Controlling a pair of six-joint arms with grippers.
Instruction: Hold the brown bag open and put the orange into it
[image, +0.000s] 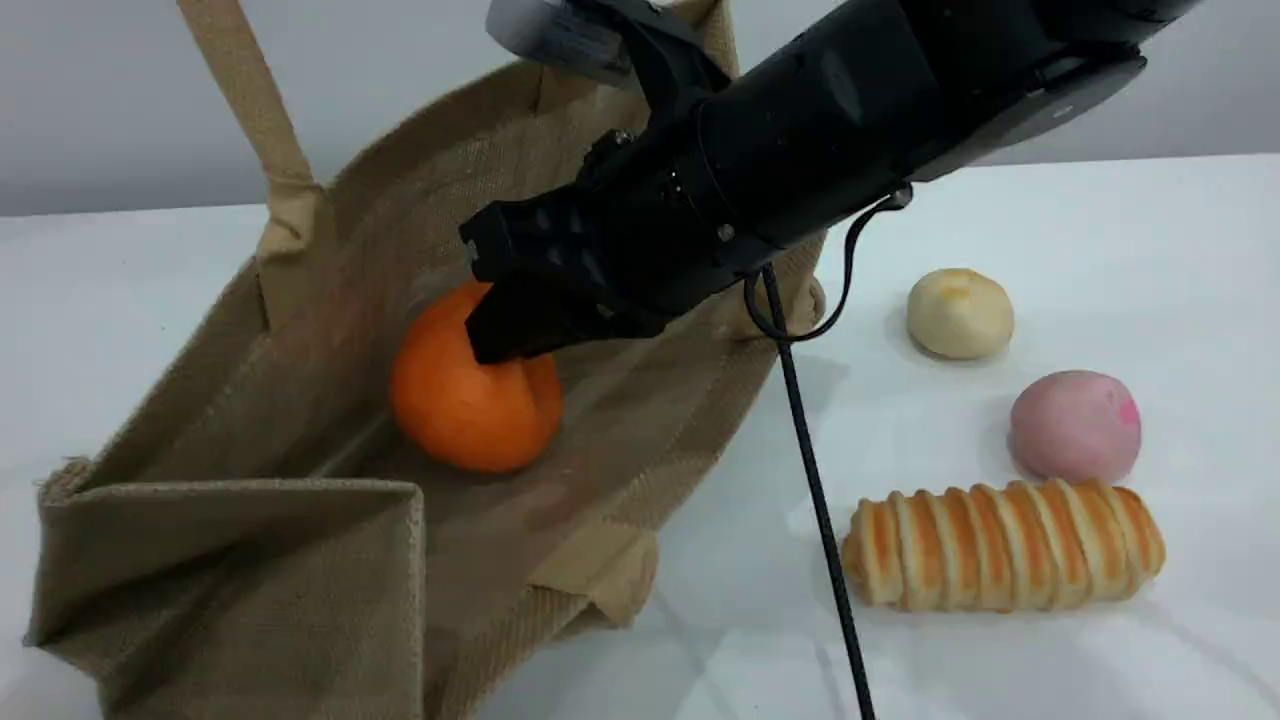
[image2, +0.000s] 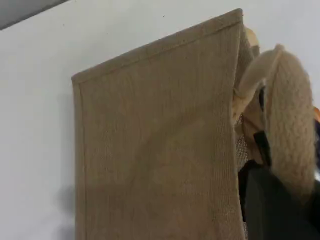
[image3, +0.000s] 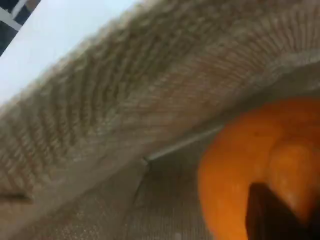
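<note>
Close to finished, by the look of it. Gripping 1 beige handle (image2: 287, 115) with the left gripper (image2: 267, 200), jaws closed on the webbing, holding that side of the brown bag (image: 230, 540) up and the mouth wide. So much for the holding-open half: done and in force.

Reaching deep past the rim with the right gripper (image: 505, 335). Holding the orange (image: 460, 400) well inside the bag, low against the woven lower wall, roughly mid-length. Jaws closed together on the knobby top of the fruit, apparently pinching it there. In the right wrist view, only 1 dark fingertip (image3: 270, 215) against orange skin. Cannot tell whether resting on the fabric or hanging just clear of it.

Left to do, as a judgement: letting go of the orange, backing the right gripper out without snagging the rim, then perhaps easing the handle down. Worth watching for a roll toward the open mouth once released, given how the bag lies tipped.

Off to the side on the white bench (image: 1100, 220), no part of this: 1 pale bun (image: 960, 313), 1 pink ball (image: 1075, 425), 1 striped bread roll (image: 1000, 545), all well apart from the bag.
</note>
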